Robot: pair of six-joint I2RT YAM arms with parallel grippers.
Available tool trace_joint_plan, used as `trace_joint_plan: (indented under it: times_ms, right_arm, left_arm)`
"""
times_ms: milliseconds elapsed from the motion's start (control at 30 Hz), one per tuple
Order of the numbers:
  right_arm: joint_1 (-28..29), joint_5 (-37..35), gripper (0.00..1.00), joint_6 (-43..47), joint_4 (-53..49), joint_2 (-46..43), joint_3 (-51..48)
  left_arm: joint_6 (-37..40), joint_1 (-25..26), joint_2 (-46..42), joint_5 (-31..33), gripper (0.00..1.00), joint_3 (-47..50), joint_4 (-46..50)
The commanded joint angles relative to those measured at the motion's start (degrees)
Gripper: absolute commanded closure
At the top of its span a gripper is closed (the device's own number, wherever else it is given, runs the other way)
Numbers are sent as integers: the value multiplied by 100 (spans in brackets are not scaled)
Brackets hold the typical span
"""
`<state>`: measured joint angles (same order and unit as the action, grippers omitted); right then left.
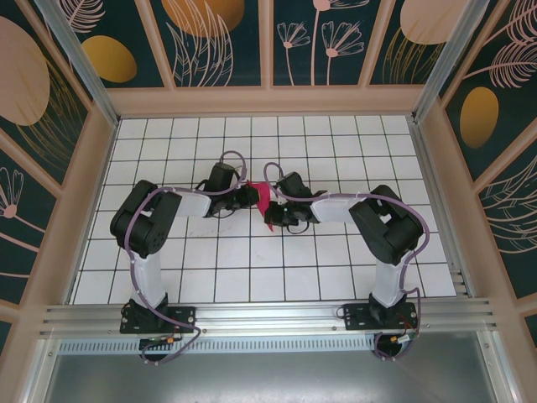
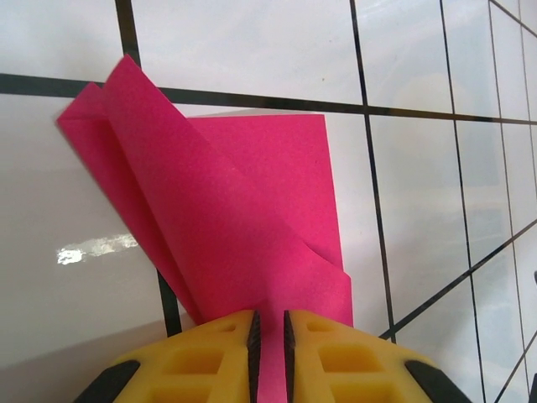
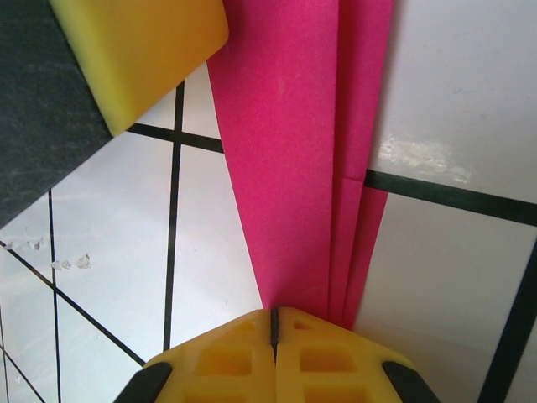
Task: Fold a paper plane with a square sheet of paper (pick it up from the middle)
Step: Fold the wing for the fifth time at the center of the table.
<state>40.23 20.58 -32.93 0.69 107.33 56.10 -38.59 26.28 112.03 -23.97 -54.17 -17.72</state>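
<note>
Pink paper [image 1: 262,200]: already folded into long, layered flaps. It hangs between the two arms over the middle of the table [image 1: 193,277], well away from every edge. I cannot tell whether it touches the tiles.
Left jaws: nearly together, closing on one end of the paper, with a thin strip running between the yellow pads [image 2: 210,357].
Right jaws: pressed together on the opposite end, where several layers bunch.
Step in hand: mid-fold, I'd judge. The flaps are made, but it is not yet a slim dart.
Next move: probably one grip holds firm while the other lets go, retakes a flap and folds it along the centre line without slipping or tearing.
</note>
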Motion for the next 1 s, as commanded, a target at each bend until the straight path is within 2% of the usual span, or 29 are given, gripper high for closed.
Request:
trace_joint_plan:
  times_ms: [0,200,433,967]
  right_arm:
    - [47,79,94,176,-231,64,-181]
    - [99,273,92,452,-60,-209,-357]
    - [177,432,92,620,-130,-374,-587]
    - [223,348,94,664,-434,-643,-1084]
  left_arm:
    - [310,-27,501,704,80,-320,766]
    - [444,13,807,1292,82,-635,1539]
    - [414,76,1078,1793,83,-863,1995]
    - [378,78,1137,1823,84,-955,2123]
